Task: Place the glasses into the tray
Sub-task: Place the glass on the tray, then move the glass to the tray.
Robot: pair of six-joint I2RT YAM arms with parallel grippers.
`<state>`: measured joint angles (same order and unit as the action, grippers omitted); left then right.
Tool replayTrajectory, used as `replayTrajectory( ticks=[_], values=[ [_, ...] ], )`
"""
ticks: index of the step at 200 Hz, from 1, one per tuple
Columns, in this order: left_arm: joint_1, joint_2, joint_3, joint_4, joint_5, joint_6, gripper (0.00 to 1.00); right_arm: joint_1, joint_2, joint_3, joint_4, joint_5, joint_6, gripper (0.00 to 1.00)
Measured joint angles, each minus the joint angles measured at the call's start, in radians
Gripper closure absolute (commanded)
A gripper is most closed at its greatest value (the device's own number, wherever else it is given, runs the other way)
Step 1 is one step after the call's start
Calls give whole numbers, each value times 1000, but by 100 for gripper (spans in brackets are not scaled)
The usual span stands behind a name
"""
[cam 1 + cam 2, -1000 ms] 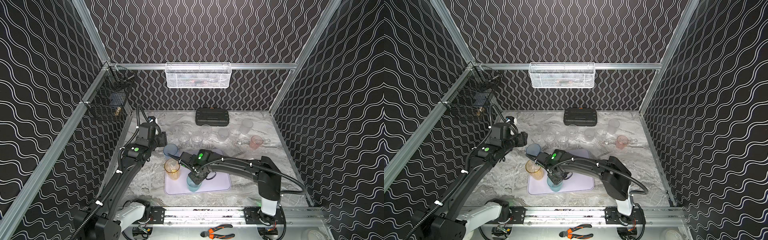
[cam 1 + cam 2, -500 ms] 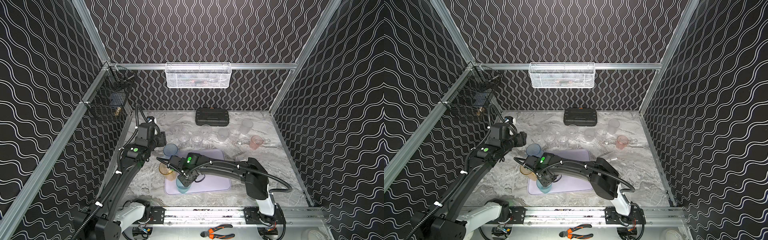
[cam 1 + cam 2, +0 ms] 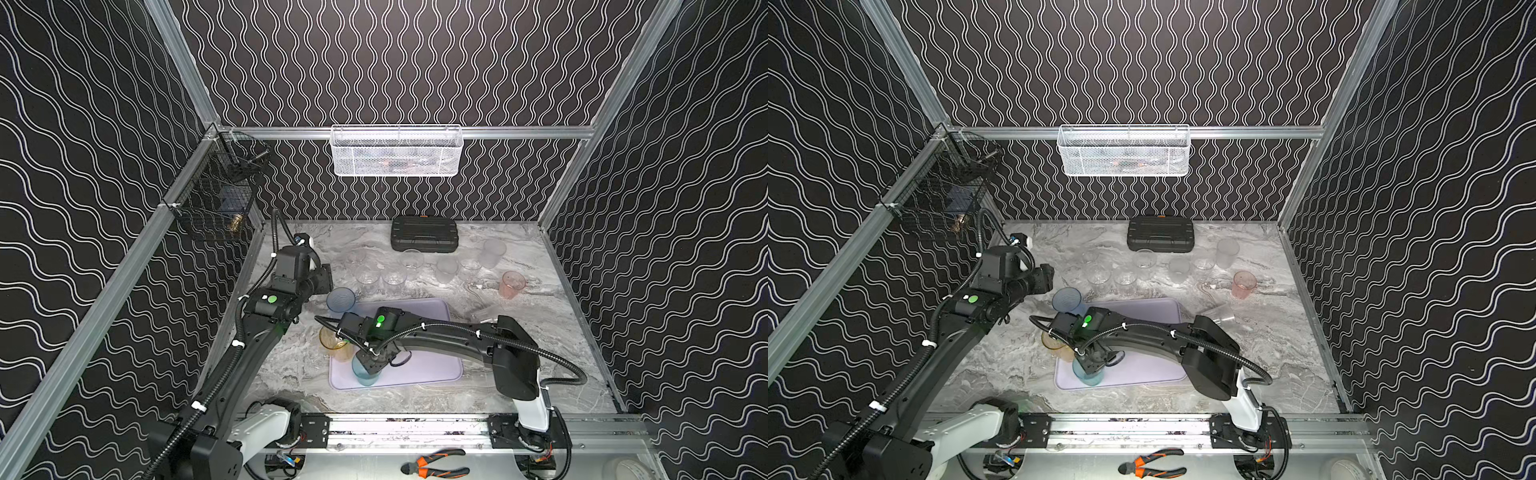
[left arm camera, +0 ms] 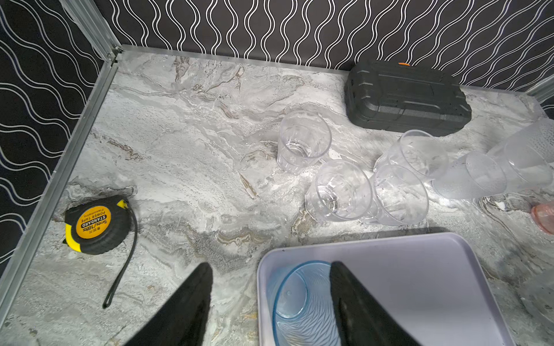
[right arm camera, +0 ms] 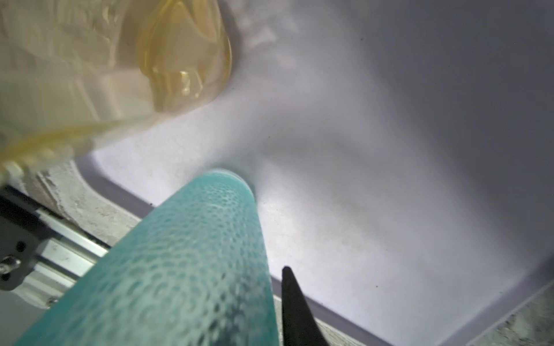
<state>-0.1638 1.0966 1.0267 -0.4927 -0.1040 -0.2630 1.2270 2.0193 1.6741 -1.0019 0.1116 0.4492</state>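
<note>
While the tall teal dimpled plastic tumbler [image 3: 365, 374] stands upright near the front left corner of the flat pale lilac rectangular tray [image 3: 428, 365], the right claw [image 3: 376, 362] hangs over its rim. One black finger [image 5: 296, 308] sits just beside the tumbler's wall and the other is hidden, so whether the claw grips cannot be told. A ribbed blue tumbler [image 4: 299, 305] occupies the tray's far corner, near the left claw [image 4: 269, 265], whose jaws stand wide apart. An amber tumbler [image 3: 332, 343] sits at the tray's edge, just beside the teal one. Small clear tumblers [image 4: 338, 191], two frosted ones [image 3: 492, 251] and a pink one [image 3: 512, 284] stand on the grey marbled counter [image 4: 180, 149], near a black ribbed plastic case [image 3: 424, 239].
</note>
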Motion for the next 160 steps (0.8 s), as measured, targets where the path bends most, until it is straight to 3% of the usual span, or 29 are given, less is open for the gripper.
replayTrajectory(
  ticks=[76,121,160],
  values=[
    [0,15,0,0,5,0,34,-58,-133,-139,111,-126,43,64],
    [0,17,0,1,16,-3,34,-114,-244,-323,226,-256,92,75],
    [0,11,-1,1,30,-13,34,-114,-253,-368,295,-302,130,77]
  ],
)
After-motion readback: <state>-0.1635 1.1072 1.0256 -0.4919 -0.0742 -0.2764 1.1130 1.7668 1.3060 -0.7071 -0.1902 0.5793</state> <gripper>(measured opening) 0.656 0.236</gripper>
